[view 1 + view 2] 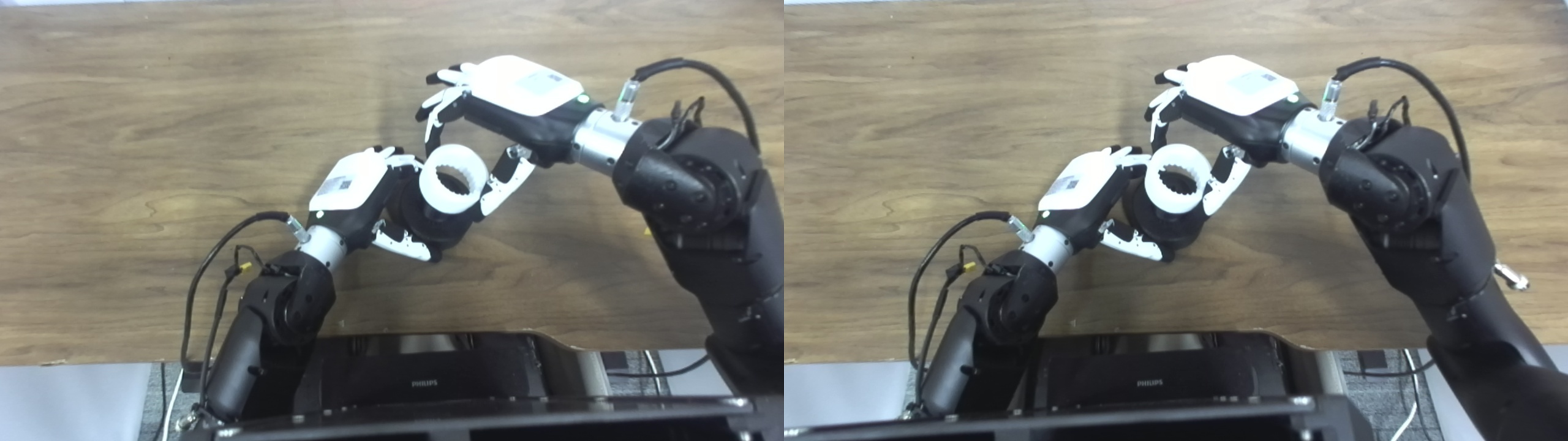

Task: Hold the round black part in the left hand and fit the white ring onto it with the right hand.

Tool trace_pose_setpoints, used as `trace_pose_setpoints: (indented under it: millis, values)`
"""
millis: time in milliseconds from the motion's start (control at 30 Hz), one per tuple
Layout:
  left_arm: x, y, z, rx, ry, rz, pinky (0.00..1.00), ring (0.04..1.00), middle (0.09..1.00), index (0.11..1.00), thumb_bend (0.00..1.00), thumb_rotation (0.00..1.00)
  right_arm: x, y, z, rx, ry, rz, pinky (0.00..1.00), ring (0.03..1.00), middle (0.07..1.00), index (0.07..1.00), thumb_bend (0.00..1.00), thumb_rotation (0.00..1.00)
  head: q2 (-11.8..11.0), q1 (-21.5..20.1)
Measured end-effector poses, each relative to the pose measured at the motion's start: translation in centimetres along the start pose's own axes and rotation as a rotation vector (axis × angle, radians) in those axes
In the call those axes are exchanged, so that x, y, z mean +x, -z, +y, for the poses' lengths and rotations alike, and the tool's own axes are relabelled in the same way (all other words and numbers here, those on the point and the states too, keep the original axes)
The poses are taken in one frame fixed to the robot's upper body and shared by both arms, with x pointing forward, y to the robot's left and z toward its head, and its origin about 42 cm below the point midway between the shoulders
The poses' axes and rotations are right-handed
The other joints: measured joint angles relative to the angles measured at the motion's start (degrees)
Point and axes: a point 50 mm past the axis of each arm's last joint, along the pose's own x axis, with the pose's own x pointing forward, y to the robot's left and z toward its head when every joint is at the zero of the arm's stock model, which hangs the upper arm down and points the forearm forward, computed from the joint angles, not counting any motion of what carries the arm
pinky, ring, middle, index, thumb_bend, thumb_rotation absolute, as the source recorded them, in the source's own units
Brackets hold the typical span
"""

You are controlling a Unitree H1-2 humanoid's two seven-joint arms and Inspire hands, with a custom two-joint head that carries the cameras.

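Sitting between right hand (pixel 508 116) fingers: white ring (pixel 453 178)

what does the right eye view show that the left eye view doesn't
Only the right eye view shows a metal fitting on the right forearm, and more of the grey mat below the table edge. Only the left eye view shows a small yellow tag beside the right arm. Both show the left hand gripping the round black part, and the right hand holding the white ring on top of it, above the wooden table.
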Motion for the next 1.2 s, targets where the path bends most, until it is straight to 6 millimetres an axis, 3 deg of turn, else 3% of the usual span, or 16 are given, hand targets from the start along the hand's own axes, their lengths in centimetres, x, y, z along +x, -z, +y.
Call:
trace_pose_setpoints:
  millis: [200,467,767,1200]
  values:
    - [-0.3,0.0,0.0,-0.004,0.000,-0.001,1.00,0.956,0.854,0.488,0.52,0.07,0.1,-0.1,1.0,-0.019,-0.010,0.017,1.00,0.972,0.838,0.484,0.52,0.14,-0.2,-0.3]
    - [-0.6,0.1,-0.4,-0.015,-0.001,-0.008,1.00,0.963,0.862,0.488,0.52,0.07,0.0,-0.3,2.4,-0.021,-0.024,0.035,1.00,0.968,0.830,0.483,0.52,0.14,-4.1,-0.3]
    - [-1.0,0.0,-0.8,-0.007,-0.002,-0.028,1.00,0.951,0.861,0.488,0.52,0.07,0.2,-0.3,3.8,-0.010,-0.060,0.040,1.00,0.968,0.832,0.484,0.52,0.14,-6.4,-1.4]
    - [-1.3,0.1,-1.2,-0.021,-0.006,-0.040,1.00,0.953,0.858,0.488,0.52,0.06,0.1,-0.3,4.5,-0.010,-0.074,0.038,1.00,0.973,0.834,0.484,0.52,0.14,-7.4,-1.8]
